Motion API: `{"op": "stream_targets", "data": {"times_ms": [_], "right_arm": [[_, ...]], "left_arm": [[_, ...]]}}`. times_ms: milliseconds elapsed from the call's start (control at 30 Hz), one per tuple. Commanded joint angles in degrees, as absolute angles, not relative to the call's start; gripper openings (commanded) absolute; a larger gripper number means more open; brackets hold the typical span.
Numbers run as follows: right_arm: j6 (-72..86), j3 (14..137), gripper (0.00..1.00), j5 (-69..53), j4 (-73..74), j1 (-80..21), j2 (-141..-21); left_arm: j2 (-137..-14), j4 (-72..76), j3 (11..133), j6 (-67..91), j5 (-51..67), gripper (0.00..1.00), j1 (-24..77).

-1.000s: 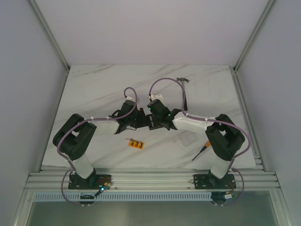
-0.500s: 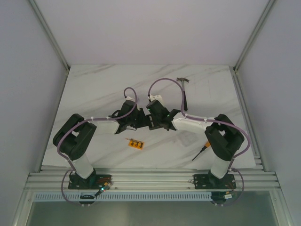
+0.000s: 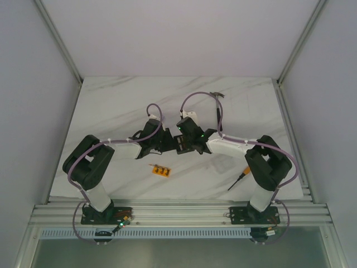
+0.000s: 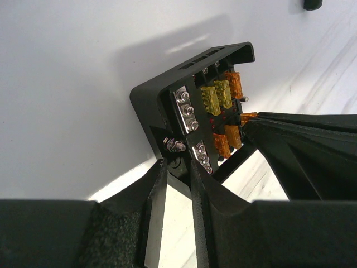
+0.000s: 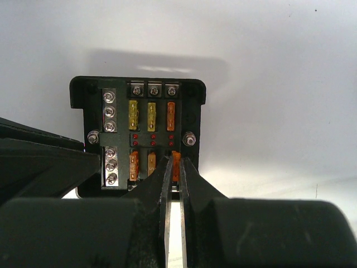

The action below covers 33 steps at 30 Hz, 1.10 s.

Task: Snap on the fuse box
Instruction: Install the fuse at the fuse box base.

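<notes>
Fuse box (image 5: 189,100) at mid-table, all but hidden from above between both wrists, near edge cut off behind fingers. Left gripper (image 4: 177,170) clamped on its rim beside a stud (image 4: 174,146); right gripper (image 5: 175,164) pinched narrow on its near edge, at an orange fuse (image 5: 176,158). White marbled table (image 3: 111,111), plain pale walls (image 3: 33,111).

Bright diffuse light, soft shadows, mild glare

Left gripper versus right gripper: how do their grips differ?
The left gripper clamps the fuse box by a side edge; the right gripper pinches one orange fuse on its face. The left gripper enters beside the screw terminals, the right gripper from an adjacent edge. Both are shut on something.
</notes>
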State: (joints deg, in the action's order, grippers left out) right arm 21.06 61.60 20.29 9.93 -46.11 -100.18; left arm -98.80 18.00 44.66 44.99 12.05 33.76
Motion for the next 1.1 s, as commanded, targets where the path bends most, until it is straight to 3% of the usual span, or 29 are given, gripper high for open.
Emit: {"op": "stream_targets", "data": {"times_ms": [0, 600, 1067], "right_arm": [[21.26, 59.07, 0.00, 18.24, 17.65, -45.42, -101.35], [16.91, 58.55, 0.00, 21.51, 10.82, -47.71, -100.86], [15.75, 59.54, 0.00, 14.61, 20.45, -47.46, -108.40]], "left_arm": [[-98.58, 16.68, 43.05, 44.89, 12.04, 0.32, 33.40], [-99.29, 16.64, 42.33, 45.57, 12.76, 0.31, 33.84], [-99.30, 16.64, 42.36, 45.67, 12.63, 0.30, 33.76]]}}
